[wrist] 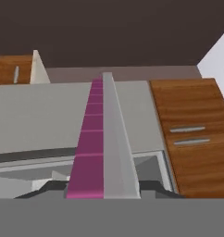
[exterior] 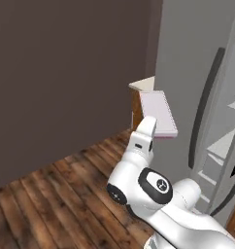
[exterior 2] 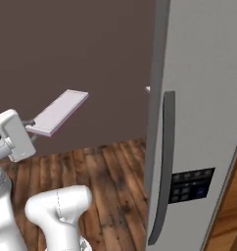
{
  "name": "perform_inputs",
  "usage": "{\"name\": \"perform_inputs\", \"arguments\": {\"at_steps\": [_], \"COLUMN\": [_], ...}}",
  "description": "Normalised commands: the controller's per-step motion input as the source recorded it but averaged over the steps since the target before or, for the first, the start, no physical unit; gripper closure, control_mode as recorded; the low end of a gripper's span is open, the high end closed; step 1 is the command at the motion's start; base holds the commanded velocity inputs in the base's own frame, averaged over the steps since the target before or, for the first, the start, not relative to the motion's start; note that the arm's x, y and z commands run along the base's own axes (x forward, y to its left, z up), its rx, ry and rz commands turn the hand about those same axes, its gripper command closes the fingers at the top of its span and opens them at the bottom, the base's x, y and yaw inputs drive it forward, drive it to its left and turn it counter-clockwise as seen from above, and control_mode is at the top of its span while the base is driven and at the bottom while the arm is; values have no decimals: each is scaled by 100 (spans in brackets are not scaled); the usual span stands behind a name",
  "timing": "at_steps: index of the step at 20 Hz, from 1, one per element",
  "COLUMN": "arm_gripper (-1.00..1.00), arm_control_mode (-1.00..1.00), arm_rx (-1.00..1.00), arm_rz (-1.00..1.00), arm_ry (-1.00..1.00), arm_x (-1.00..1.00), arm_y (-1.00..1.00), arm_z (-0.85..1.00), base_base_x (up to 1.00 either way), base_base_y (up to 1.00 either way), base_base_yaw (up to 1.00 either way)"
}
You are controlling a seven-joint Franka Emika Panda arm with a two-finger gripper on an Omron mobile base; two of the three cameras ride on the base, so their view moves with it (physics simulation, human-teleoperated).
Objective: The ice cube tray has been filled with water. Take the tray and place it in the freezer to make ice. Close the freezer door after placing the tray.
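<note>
Gripper is clamped shut on the near short end of the ice cube tray, which sticks out flat in mid-air over the wood floor; level carry likely keeps the water in. The freezer door hangs open, and the other, closed door's edge and dark handle stand between tray and freezer shelves. The arm probably has to swing around the door edge. Wooden cabinets are near.
</note>
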Motion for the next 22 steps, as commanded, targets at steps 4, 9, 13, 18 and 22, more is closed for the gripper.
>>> {"name": "perform_inputs", "arguments": {"at_steps": [4, 9, 13, 18, 22], "arm_gripper": [100, 100, 100, 100, 100], "arm_control_mode": [100, 100, 100, 100, 100], "arm_rx": [0, 0, 0, 0, 0], "arm_rz": [0, 0, 0, 0, 0], "arm_ry": [0, 0, 0, 0, 0], "arm_x": [0, 0, 0, 0, 0], "arm_y": [0, 0, 0, 0, 0], "arm_z": [0, 0, 0, 0, 0], "base_base_x": [41, 67, 74, 43, 5], "base_base_y": [7, 23, 35, 16, 1], "base_base_yaw": [-31, -35, -37, -37, -38]}}
